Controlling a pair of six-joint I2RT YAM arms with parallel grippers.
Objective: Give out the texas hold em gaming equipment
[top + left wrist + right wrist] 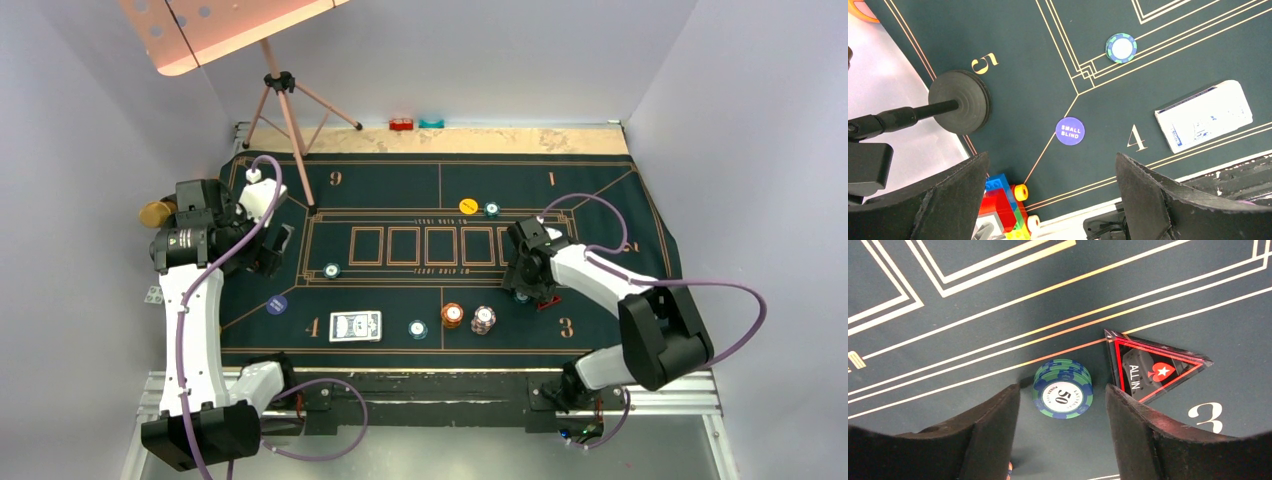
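My right gripper (1063, 427) is open just above the mat, a small gap on each side of a short stack of green-and-blue striped chips (1063, 389) marked 50, which rests at its fingertips. The red "ALL IN" triangle (1153, 371) lies right beside that stack, near the numeral 3. Over the mat's left end my left gripper (1053, 200) hangs open and empty. Ahead of it lie the blue "SMALL BLIND" disc (1069, 131), a teal chip (1121, 48) and the card deck (1204, 116). Seen from above, an orange stack (452, 315), a white-red stack (483, 320), a teal chip (418, 328) and a yellow disc (468, 206) sit on the mat.
A tripod (285, 110) stands on the mat's far left, its round foot (959, 101) by the numeral 5. A toy-brick model (1003, 205) sits under the left fingers at the mat's corner. Red (401, 124) and teal (431, 123) blocks rest at the back edge.
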